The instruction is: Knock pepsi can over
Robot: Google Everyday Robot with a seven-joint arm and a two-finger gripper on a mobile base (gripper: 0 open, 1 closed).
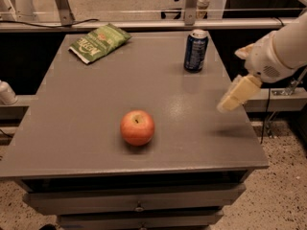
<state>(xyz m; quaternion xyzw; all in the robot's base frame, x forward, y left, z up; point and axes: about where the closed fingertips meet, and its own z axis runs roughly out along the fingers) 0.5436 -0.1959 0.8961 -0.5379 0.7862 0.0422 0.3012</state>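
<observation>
The pepsi can [196, 50] stands upright near the far right corner of the grey table [86, 109]. It is dark blue with a silver top. My gripper [236, 96] comes in from the right on a white arm and hangs above the table's right edge, in front of and to the right of the can. It does not touch the can.
A red apple [137, 127] sits near the middle front of the table. A green snack bag [99, 42] lies at the far left. Metal rails and posts run behind the table. Drawers are below its front edge.
</observation>
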